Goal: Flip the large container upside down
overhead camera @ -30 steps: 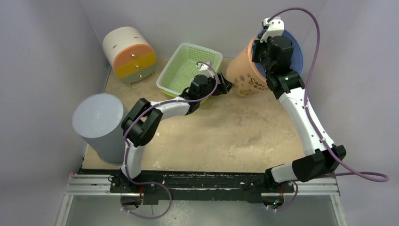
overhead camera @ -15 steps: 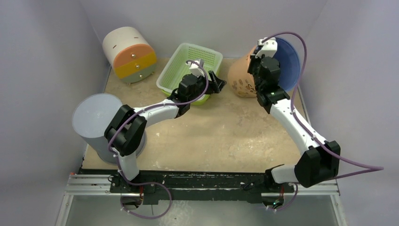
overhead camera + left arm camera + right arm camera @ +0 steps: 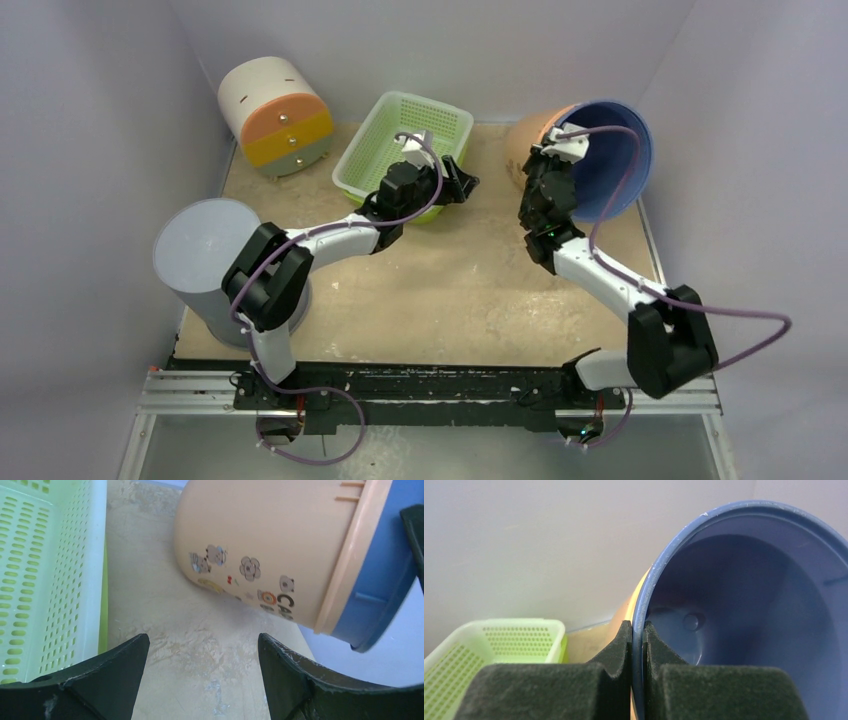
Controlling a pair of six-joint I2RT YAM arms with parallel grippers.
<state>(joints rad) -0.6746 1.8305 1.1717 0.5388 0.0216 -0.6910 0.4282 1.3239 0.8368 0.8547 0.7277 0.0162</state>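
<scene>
The large container [image 3: 606, 160] is a peach bucket with a blue inside. It lies tipped at the back right, its mouth facing the camera and its peach base [image 3: 522, 143] toward the back wall. My right gripper [image 3: 549, 163] is shut on its blue rim [image 3: 638, 645], one finger inside and one outside. My left gripper [image 3: 466, 183] is open and empty, left of the bucket beside the green basket. In the left wrist view the bucket [image 3: 270, 545] lies tilted beyond the open gripper [image 3: 202, 637], apart from it.
A green mesh basket [image 3: 368, 160] stands at the back centre, close to my left gripper; it also shows in the left wrist view [image 3: 50, 570]. A tall grey cylinder [image 3: 205, 265] stands at the left edge. A white, orange and yellow drum [image 3: 275, 115] is at the back left.
My right arm has swung down and toward me with the bucket, tipping its mouth more toward the camera. My left gripper has drawn back left from the bucket's side.
</scene>
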